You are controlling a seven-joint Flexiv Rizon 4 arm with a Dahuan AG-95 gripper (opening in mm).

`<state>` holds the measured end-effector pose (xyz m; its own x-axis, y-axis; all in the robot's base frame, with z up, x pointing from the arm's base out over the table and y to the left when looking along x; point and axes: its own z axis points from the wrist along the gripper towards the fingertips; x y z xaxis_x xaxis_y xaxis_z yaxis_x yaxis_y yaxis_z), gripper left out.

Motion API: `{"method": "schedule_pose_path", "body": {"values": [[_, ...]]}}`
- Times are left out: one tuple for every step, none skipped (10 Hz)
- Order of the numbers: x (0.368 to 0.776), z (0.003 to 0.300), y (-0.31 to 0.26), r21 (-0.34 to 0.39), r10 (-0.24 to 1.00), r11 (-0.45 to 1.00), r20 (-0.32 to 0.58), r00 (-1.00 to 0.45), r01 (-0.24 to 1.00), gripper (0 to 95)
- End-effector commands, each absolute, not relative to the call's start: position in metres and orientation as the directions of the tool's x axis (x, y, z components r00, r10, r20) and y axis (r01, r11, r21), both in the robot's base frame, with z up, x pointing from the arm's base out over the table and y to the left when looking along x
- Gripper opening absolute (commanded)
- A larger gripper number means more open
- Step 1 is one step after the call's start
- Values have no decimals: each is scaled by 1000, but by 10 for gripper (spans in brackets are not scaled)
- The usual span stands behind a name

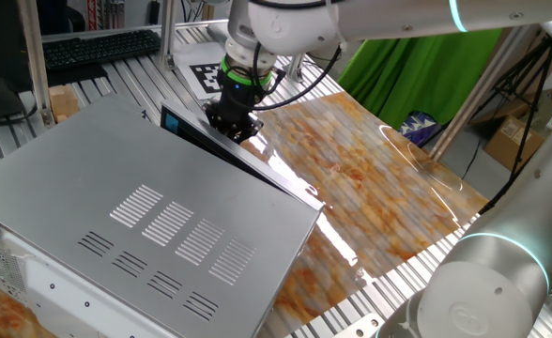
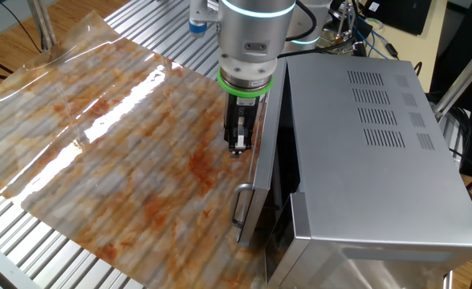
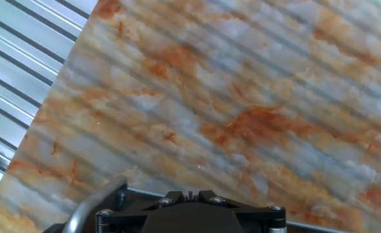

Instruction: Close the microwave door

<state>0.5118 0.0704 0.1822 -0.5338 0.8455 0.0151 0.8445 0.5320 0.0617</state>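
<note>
The microwave (image 1: 163,216) is a large grey box with vent slots on top, also in the other fixed view (image 2: 372,136). The microwave door (image 2: 262,160) stands slightly ajar, with a narrow dark gap at its free end by the silver handle (image 2: 242,205). In one fixed view the door (image 1: 222,148) shows as a dark panel with a bluish edge. My gripper (image 2: 238,147) points down with its fingers together, right at the door's outer face; I cannot tell if it touches. In the hand view the gripper's black base (image 3: 189,194) and the handle (image 3: 93,204) show at the bottom.
An orange-and-white marbled mat (image 2: 115,136) covers the slatted metal table (image 2: 27,257) in front of the door. A black-and-white marker tag (image 1: 204,75), a keyboard (image 1: 98,47), a green cloth (image 1: 417,66) and a blue object (image 1: 419,127) lie farther off.
</note>
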Motion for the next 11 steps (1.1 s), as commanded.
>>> {"method": "schedule_pose_path", "body": {"values": [[512, 182, 70, 60, 846, 531, 18, -532, 845, 0], [513, 182, 70, 56, 851, 524, 18, -526, 850, 0], [513, 180, 72, 51, 854, 519, 14, -521, 853, 0], [514, 179, 73, 50, 854, 519, 12, -520, 853, 0], [514, 179, 73, 51, 856, 516, 13, -517, 855, 0], [515, 179, 74, 51, 858, 512, 14, -513, 858, 0], [514, 180, 75, 51, 860, 508, 14, -509, 860, 0], [514, 181, 77, 51, 865, 500, 16, -502, 864, 0], [512, 182, 80, 51, 868, 495, 19, -497, 867, 0], [511, 183, 82, 51, 870, 492, 20, -493, 869, 0], [510, 183, 85, 51, 873, 487, 21, -488, 872, 0]]}}
